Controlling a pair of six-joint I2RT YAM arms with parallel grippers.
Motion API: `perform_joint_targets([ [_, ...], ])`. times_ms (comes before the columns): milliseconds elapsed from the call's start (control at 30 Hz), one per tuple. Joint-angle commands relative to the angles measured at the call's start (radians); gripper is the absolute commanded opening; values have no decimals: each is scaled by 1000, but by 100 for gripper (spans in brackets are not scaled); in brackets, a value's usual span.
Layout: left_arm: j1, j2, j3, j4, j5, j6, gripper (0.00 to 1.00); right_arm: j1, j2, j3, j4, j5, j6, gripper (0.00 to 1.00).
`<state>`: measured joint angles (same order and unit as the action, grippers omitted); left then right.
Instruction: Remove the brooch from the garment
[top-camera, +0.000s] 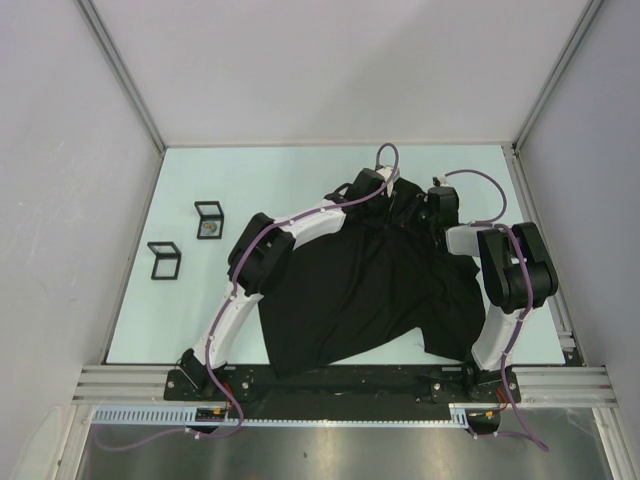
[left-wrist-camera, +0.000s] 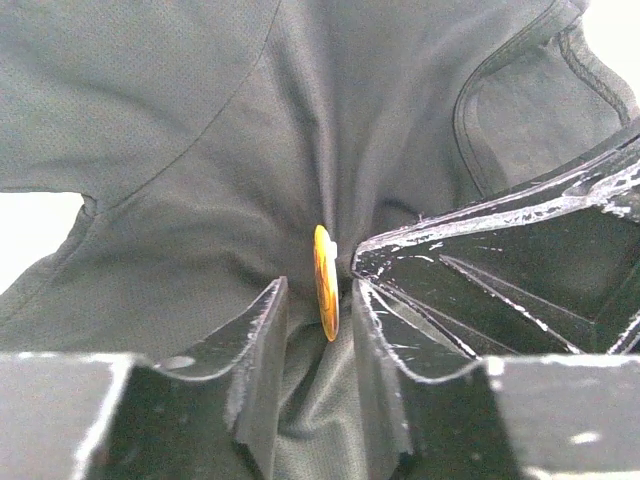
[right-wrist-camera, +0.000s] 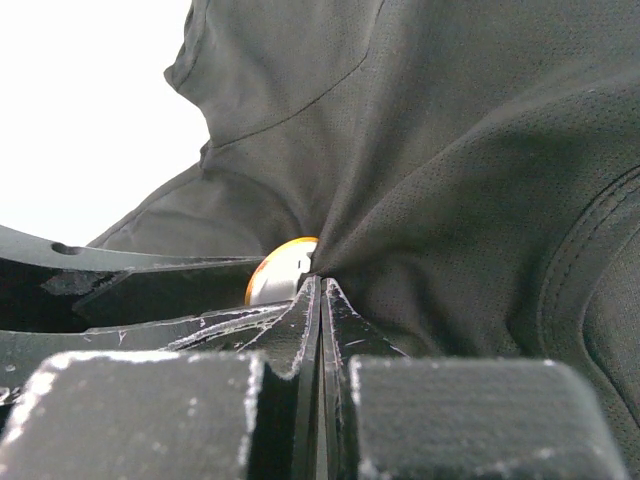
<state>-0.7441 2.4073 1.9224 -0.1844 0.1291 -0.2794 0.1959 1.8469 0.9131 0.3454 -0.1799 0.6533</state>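
Note:
The garment (top-camera: 370, 290), a black T-shirt, lies spread on the table, bunched up at its far edge where both grippers meet. The brooch (left-wrist-camera: 326, 282) is a gold-rimmed disc pinned there, seen edge-on. It also shows in the right wrist view (right-wrist-camera: 278, 274). My left gripper (left-wrist-camera: 320, 290) is open, its two fingers either side of the brooch's lower edge and not touching it. In the top view the left gripper (top-camera: 392, 198) is over the shirt's far edge. My right gripper (right-wrist-camera: 321, 283) is shut on a pinch of shirt cloth (right-wrist-camera: 480, 150) right beside the brooch. The brooch is hidden in the top view.
Two small black-framed clear boxes (top-camera: 209, 220) (top-camera: 164, 260) stand on the pale table (top-camera: 300, 170) left of the shirt. White walls enclose the table on three sides. A metal rail (top-camera: 340, 385) runs along the near edge by the arm bases.

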Motion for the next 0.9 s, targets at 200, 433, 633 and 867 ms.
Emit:
perform_joint_targets([
  [200,-6,-74,0,43,-28,-1,43,7,12,32,4,17,-20,0],
  [433,-5,-86,-14,52,-33,-1,40,8,14,32,6,14,-21,0],
  [633,-1,-112,-54,85,-25,-17,47,5,14,32,9,10,-21,0],
  [867,9,-137,-94,122,-11,-43,42,5,15,33,7,7,-23,0],
])
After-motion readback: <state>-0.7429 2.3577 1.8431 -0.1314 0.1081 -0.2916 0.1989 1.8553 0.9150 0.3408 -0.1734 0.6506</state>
